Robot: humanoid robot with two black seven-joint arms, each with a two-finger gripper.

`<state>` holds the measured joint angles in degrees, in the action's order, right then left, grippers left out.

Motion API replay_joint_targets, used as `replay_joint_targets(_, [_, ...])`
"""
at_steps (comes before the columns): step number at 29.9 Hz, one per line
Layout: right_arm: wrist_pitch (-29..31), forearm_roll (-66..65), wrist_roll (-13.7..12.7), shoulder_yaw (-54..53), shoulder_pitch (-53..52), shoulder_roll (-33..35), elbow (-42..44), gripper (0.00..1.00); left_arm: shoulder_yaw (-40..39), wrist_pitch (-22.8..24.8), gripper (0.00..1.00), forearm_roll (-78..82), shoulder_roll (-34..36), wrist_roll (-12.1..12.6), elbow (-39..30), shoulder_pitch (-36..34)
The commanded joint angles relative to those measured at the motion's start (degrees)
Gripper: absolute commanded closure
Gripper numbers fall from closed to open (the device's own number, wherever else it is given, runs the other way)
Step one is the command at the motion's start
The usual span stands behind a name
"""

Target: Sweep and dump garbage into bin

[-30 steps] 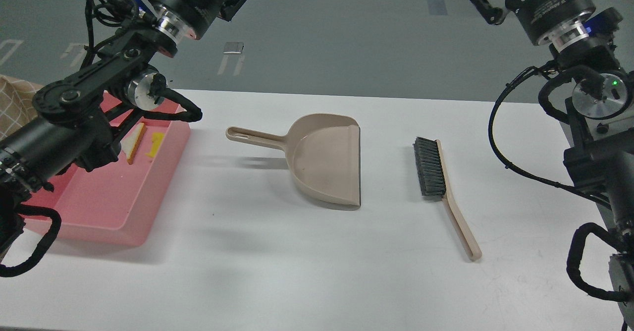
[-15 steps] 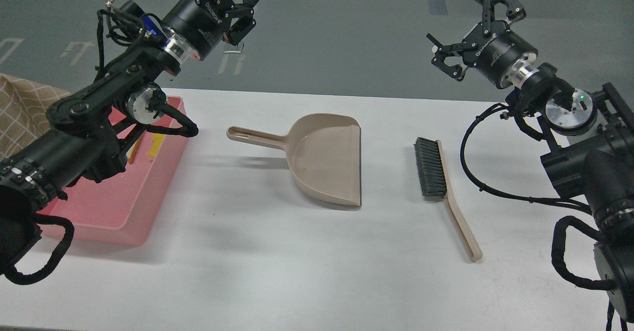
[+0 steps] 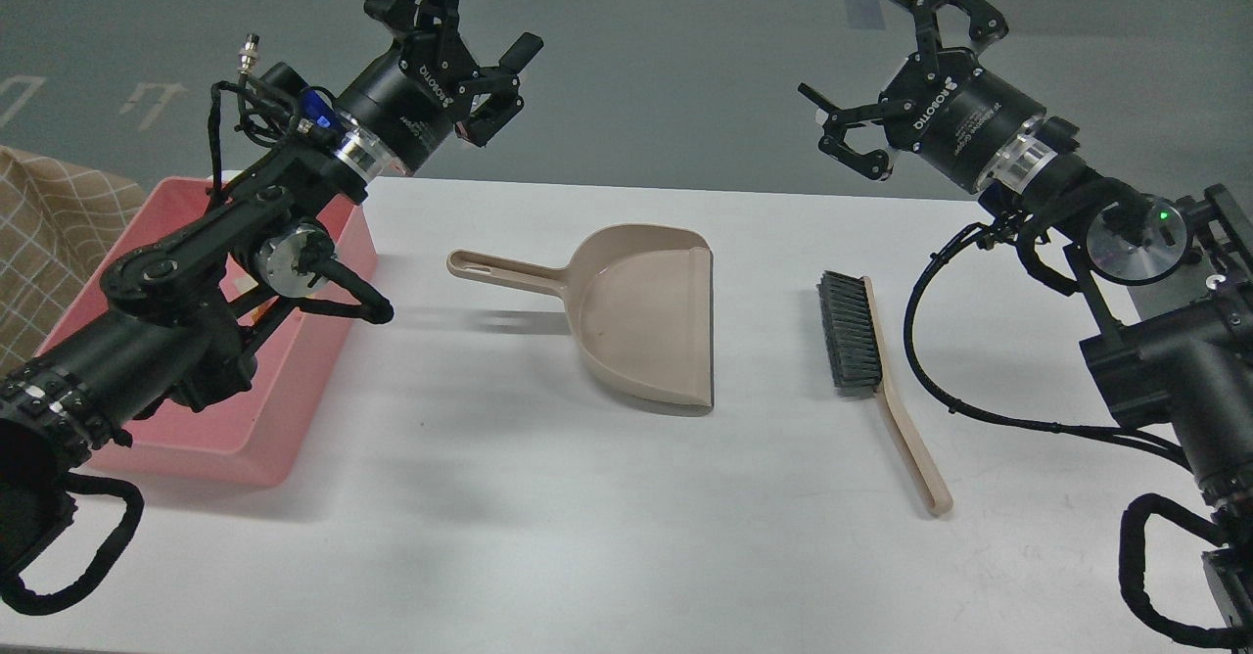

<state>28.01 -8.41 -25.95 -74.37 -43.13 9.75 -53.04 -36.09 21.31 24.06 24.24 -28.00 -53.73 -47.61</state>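
The pink bin (image 3: 210, 453) stands at the table's left edge, and my left arm covers most of it. The yellow chunk and the bread slice are hidden behind that arm. The beige dustpan (image 3: 641, 316) lies empty in the middle of the table with its handle pointing left. The beige brush (image 3: 866, 341) with dark bristles lies to its right. My left gripper (image 3: 480, 3) is open and empty, held high above the table's far edge. My right gripper (image 3: 850, 42) is open and empty, high above the far edge and beyond the brush.
A checked beige cloth (image 3: 49, 233) lies at the far left beside the bin. The white table (image 3: 548, 517) ends at its far edge just below both grippers. My right arm's forearm is over the table's right end.
Both grippers have come down into view and moved inward, with open fingers now showing. My left arm has shifted over the bin and now covers the two garbage pieces. Dustpan and brush have not moved.
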Motion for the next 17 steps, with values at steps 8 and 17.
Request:
replay_joint_targets(8, [0.0,2.3,-2.1,0.1,1.4,1.7,0.3,0.01,-0.6,-2.4,0.02,-0.5,2.7,0.0,-5.3,0.6])
replay_joint_targets(17, [0.0,2.1,-2.1,-0.6,2.2,1.0,0.5,0.01,-0.6,-2.4,0.02,-0.5,2.4,0.0,-5.7,0.6])
